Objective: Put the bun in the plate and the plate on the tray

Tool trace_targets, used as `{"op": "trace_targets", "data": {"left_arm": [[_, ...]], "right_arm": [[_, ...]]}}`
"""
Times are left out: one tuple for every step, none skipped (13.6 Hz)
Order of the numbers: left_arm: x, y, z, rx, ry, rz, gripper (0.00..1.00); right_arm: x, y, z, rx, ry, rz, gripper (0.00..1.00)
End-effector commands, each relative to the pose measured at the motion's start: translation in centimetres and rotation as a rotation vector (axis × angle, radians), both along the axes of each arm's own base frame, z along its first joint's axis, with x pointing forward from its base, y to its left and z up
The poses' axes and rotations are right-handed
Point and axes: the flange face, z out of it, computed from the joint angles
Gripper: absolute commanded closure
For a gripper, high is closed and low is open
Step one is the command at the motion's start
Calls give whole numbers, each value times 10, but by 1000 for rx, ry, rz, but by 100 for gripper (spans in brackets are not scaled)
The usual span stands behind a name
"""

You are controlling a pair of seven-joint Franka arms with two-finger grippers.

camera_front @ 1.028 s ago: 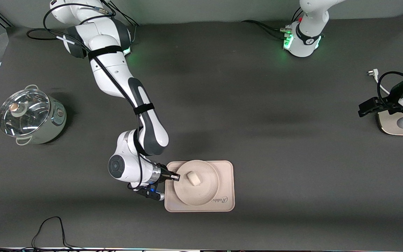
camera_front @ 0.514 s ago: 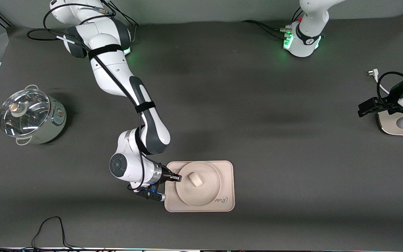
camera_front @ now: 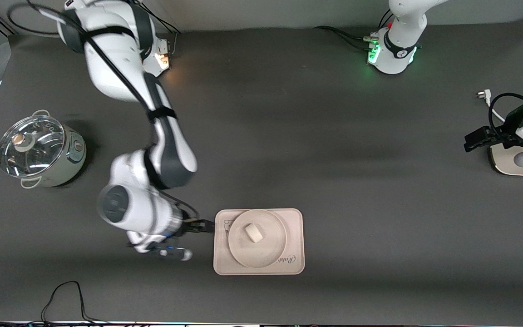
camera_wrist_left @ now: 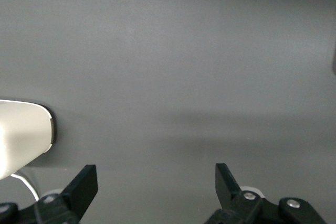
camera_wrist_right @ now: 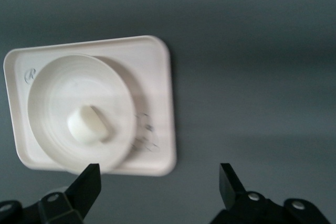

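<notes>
The bun lies in the round plate, which rests on the cream-pink tray near the front camera. My right gripper is open and empty, just off the tray's edge toward the right arm's end of the table. The right wrist view shows the tray, the plate and the bun ahead of that open gripper. My left gripper waits, open and empty, at the left arm's end of the table; its own view shows bare table between the fingers.
A pot with a glass lid stands at the right arm's end. A white toaster stands beside the left gripper and also shows in the left wrist view. A black cable lies near the front edge.
My right gripper has let go of the plate's rim and drawn back off the tray toward the right arm's end, rising. The plate stays on the tray. The left arm has not moved.
</notes>
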Motion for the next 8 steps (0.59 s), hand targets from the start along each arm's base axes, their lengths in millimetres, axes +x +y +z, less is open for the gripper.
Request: {"op": "trace_targets", "data": {"left_arm": [[-7,-1,6,-1,-23,-10,0],[-8,-2,6,0,-23,-10,0],[-8,-2,6,0,-21,-10,0],[-8,-2,6,0,-21,-11,0],[-8,-2,6,0,-24,-11,0],[-8,-2,6,0,-25,-11,0],[-9,-3,8,3,-24,-13,0],[-12,-6,15,9,-32,-18,0]], "right_arm": [[-50,-70,78,-14,29,71,0],[-58,-87,100,-27,35,85,0],[-66,-104,122,-43,48,87,0],[-75,-117,142,-55,55,86,0],[-84,-129,163,-72,53,93,0],[-92,-136,178,-85,56,106,0],[-99,-143,191,-99,50,121,0],[-106,-156,206,-94,42,126,0]]}}
